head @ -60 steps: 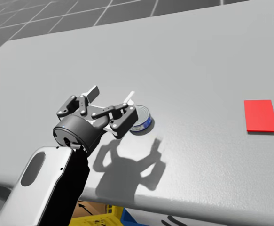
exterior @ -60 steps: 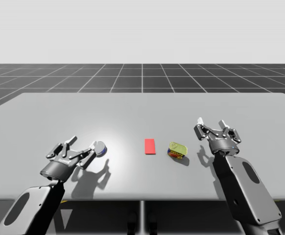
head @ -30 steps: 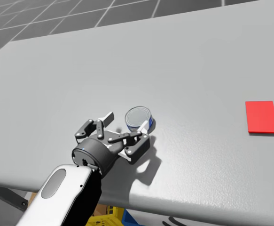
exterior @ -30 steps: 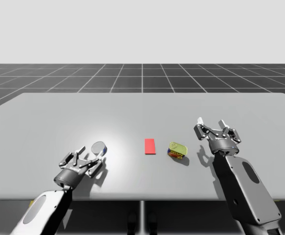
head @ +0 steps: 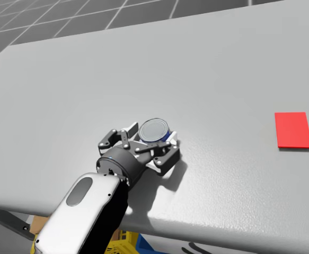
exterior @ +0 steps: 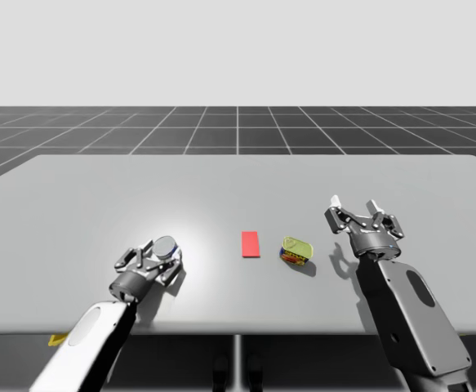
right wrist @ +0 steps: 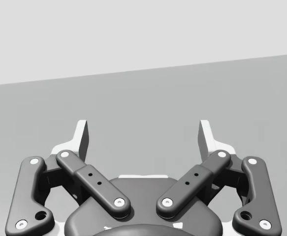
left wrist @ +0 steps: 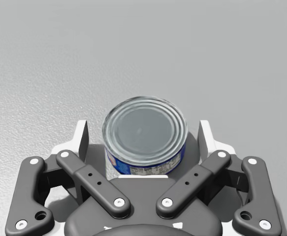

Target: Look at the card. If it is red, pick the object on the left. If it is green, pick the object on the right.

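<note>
1. The card point(exterior: 251, 243) is red, so the object to its left, the round blue can point(left wrist: 144, 132), is the one to pick
2. My left gripper point(left wrist: 143, 141) lies low on the table point(exterior: 238, 180), left of the card. Its fingers are spread wide around the can with a gap on each side, and I judge they are set to clamp its wall
3. The yellow-green tin point(exterior: 296, 249) sits just right of the card and is not wanted
4. My right gripper point(exterior: 360, 214) stands right of the card, beyond the tin, spread wide and empty, likely because this pick needs only one arm

Grey table point(exterior: 238, 180), dark gridded floor point(exterior: 238, 126).
</note>
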Available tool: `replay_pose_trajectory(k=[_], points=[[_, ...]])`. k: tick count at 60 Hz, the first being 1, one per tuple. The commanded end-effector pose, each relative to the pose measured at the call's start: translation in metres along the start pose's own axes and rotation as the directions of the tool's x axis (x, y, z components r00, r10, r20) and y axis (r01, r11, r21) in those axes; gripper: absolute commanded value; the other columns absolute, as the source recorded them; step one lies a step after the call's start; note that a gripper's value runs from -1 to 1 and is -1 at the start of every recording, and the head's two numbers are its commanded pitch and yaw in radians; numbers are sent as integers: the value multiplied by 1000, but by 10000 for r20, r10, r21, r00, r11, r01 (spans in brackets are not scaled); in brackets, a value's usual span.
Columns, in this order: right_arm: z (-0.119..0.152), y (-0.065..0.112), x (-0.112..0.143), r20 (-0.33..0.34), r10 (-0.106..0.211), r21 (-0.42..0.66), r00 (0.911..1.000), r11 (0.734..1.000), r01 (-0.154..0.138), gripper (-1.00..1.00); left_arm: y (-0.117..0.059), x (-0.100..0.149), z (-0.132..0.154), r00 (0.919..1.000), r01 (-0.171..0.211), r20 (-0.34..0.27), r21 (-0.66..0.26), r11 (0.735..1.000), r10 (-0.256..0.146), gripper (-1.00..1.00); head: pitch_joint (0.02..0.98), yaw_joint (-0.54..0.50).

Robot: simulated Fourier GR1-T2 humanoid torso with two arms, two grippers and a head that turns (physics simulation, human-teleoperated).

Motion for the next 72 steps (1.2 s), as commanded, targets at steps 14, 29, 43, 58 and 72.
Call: replay_pose_trajectory(k=[14,29,43,58,72], points=[[0,-1,1,44,-27,-25,10000,10000,28,-1000,-1,-8,-6,9998,42,-199,11,10000,-42,942,840,364],[0,-1,1,55,-18,-56,10000,10000,19,-1000,-2,-9,-5,9998,67,-209,-99,9999,-69,986,726,376],[1,-1,1,34,2,-49,10000,10000,-1,-1000,-4,-12,-5,9996,172,-243,-153,9997,-175,981,566,401],[1,-1,1,19,31,-39,10000,10000,-31,-1000,-6,-12,-5,9993,212,-311,-330,9992,-222,985,481,408],[1,-2,0,9,33,-30,10000,10000,-33,-1000,-4,0,1,9993,305,-207,-423,9986,-314,1000,455,410]])
